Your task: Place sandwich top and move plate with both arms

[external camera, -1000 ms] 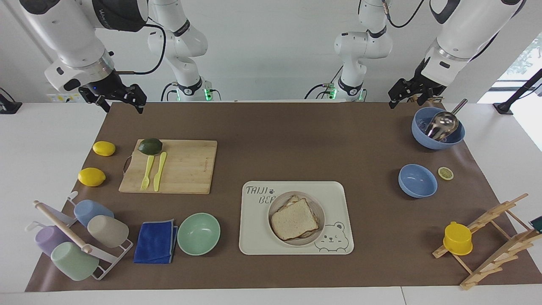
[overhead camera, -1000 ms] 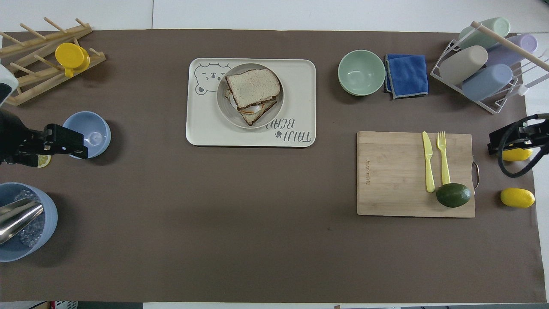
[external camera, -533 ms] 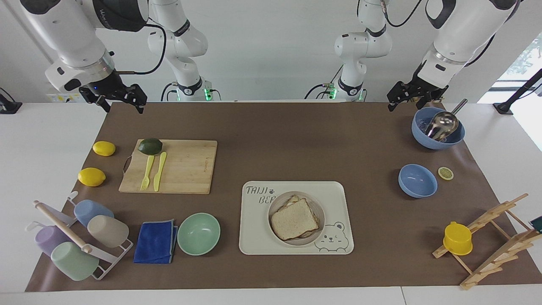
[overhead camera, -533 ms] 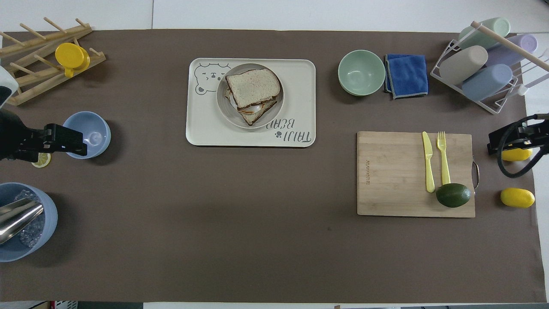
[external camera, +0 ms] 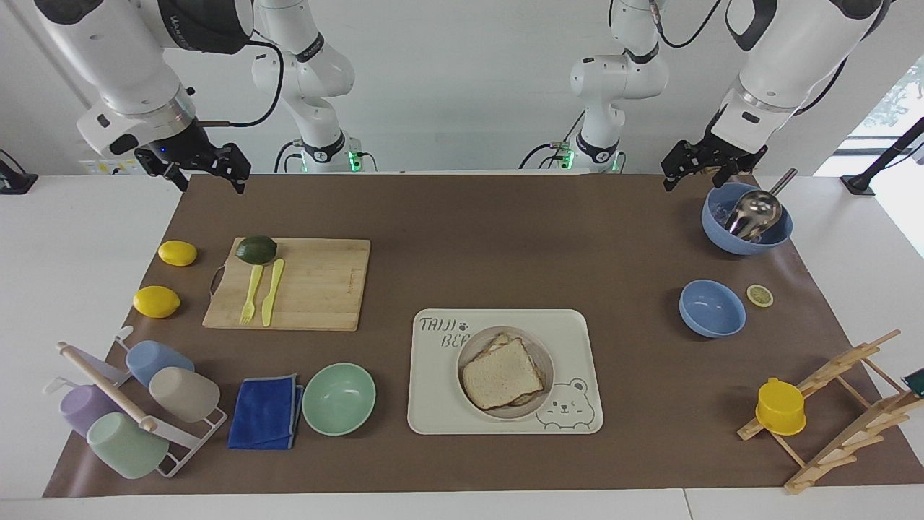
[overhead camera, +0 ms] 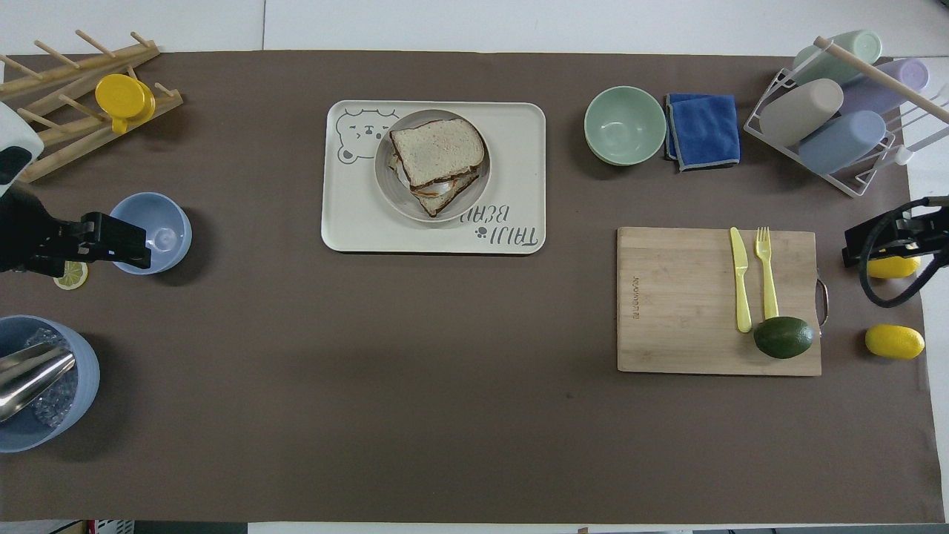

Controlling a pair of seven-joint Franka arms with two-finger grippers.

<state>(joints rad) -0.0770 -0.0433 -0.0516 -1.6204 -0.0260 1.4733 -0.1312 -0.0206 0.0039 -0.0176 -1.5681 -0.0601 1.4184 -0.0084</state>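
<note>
Both hands, left [external camera: 691, 167] and right [external camera: 209, 170], hang open and empty; bread [external camera: 502, 373] already tops the plate [external camera: 543, 393], awaiting carrying.

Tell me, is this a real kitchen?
Probably not: it looks like a robot lab set up as a pretend kitchen. White robot arms stand at a paper-covered table holding a sandwich and cutting board.

A long white table [external camera: 79, 238] fills the space, most of its top covered by a dull brown paper mat [external camera: 505, 238] that stops short of the white edges. A plain pale wall [external camera: 462, 87] rises at the table's robot end. At the left arm's end, a bright window [external camera: 891, 97] lets in daylight, with green foliage outside. The light over everything is soft and even.
</note>
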